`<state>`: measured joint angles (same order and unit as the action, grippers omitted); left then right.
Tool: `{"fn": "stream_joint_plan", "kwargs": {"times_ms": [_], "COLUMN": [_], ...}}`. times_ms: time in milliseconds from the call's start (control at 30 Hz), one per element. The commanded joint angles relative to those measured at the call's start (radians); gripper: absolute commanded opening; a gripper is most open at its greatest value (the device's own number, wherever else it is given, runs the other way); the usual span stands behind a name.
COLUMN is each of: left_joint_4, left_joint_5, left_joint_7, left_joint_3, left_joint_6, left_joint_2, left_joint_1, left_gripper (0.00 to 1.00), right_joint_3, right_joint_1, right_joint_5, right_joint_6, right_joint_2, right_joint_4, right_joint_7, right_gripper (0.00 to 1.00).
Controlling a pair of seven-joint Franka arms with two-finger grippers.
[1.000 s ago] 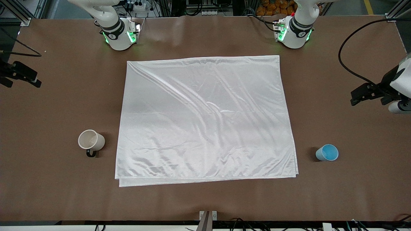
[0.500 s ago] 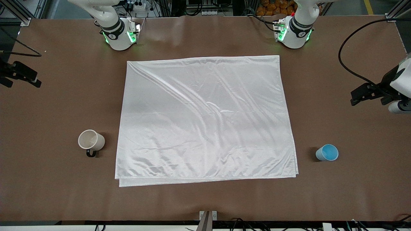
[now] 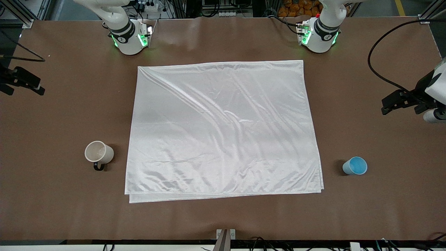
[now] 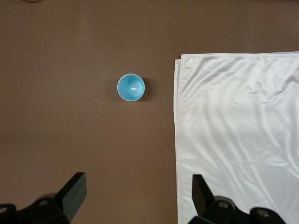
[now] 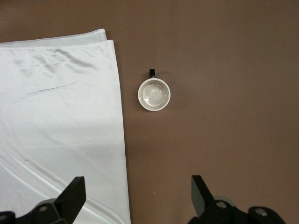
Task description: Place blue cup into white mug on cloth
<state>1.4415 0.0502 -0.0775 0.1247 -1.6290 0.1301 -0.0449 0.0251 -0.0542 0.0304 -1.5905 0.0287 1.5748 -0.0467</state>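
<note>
So over at my right arm's end of the table there's the white mug (image 3: 99, 152), sitting upright on the bare brown table (image 3: 62, 115), mouth facing straight up, its little black loop handle (image 3: 98, 167) pointing toward the front camera. It's just beside the cloth's edge but not touching it. My right gripper (image 5: 135, 198) hangs up in the air over the table edge of the cloth, with the mug (image 5: 154, 94) in sight below; fingers (image 5: 72, 196) spread wide, nothing between them. In the front view that gripper barely pokes in at the frame's edge (image 3: 21, 81).

In the middle is the cloth (image 3: 223, 129), big shiny white rectangle, wrinkled, folded double so a second layer peeks out along the edge nearest the front camera. Its long side runs from one arm's end of the table to the other. Nothing is on it.

Then toward my left arm's end there's the blue cup (image 3: 354, 166), also upright on bare table, open end up, near the cloth's corner but apart from it. My left gripper (image 4: 139, 198) is up high over the table between the cup (image 4: 131, 87) and the cloth edge (image 4: 233, 140), jaws wide open and empty. From the front it shows at the frame's edge (image 3: 400, 101), over bare table.
</note>
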Motion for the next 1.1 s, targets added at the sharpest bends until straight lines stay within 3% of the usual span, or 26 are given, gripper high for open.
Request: {"fn": "stream_joint_plan", "kwargs": {"times_ms": [0,567,1067], "left_joint_4": [-0.003,0.002,0.004], "left_joint_5": [0.019,0.022,0.114], "left_joint_7": [0.002,0.002,0.007], "left_joint_3": [0.001,0.007,0.003], "left_joint_6": [0.009,0.012,-0.008], "left_joint_2": [-0.017,-0.050,0.006], "left_joint_1": [0.000,0.002,0.000], "left_gripper": [1.00,1.00,1.00], "right_joint_3": [0.003,0.003,0.003], "right_joint_1": [0.004,-0.004,-0.007], "right_joint_5": [0.008,0.011,0.023], "right_joint_6": [-0.025,-0.149,-0.252], "right_joint_2": [-0.019,-0.139,-0.246], "right_joint_4": [-0.002,0.002,0.001], "right_joint_7": [0.013,0.013,0.013], "right_gripper": [1.00,1.00,1.00]}}
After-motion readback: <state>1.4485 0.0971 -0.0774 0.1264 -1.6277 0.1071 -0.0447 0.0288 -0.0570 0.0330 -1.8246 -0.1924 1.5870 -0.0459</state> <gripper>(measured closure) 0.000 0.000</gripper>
